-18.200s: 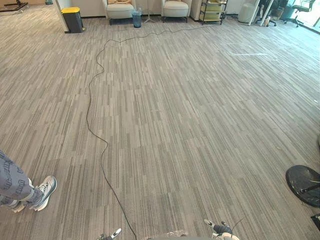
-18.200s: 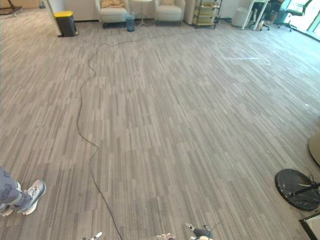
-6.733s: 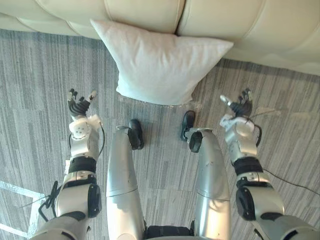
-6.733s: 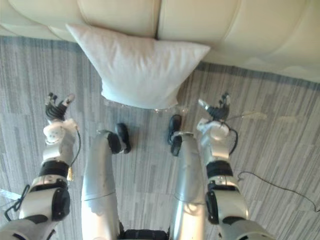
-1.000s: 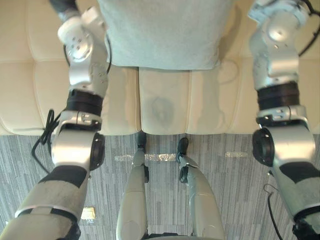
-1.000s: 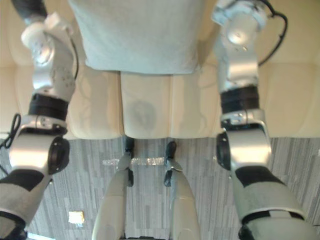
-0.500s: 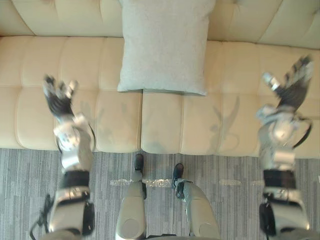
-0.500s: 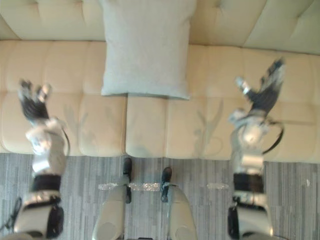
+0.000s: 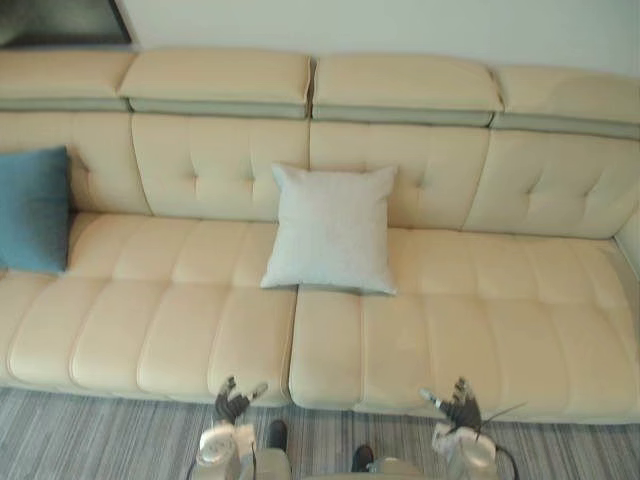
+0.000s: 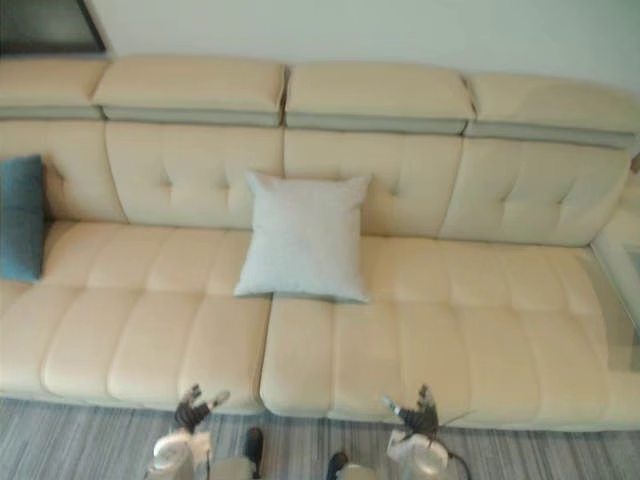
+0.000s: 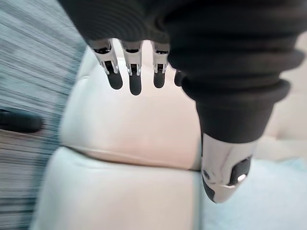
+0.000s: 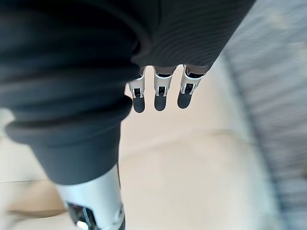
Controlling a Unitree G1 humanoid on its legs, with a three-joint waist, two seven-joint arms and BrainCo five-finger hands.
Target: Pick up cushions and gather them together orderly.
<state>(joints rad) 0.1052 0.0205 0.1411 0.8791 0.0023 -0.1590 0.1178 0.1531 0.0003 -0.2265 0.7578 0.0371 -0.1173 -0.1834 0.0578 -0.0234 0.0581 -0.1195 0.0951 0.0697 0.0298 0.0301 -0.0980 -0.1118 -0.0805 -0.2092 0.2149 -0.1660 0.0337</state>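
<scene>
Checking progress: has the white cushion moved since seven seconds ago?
Yes. The white cushion went up from the carpet in front of the sofa onto its seat, against the backrest.

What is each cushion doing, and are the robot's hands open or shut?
white cushion: upright, leaning against the sofa back, unheld
blue cushion: upright at the sofa's left end, unheld
left hand: open, empty
right hand: open, empty

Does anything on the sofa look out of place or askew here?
Nothing is damaged or spilled. The cushions are not gathered: the white square cushion leans against the cream leather sofa near its middle, and the teal cushion stands apart at its left end. The left hand and right hand are open and empty.
</scene>
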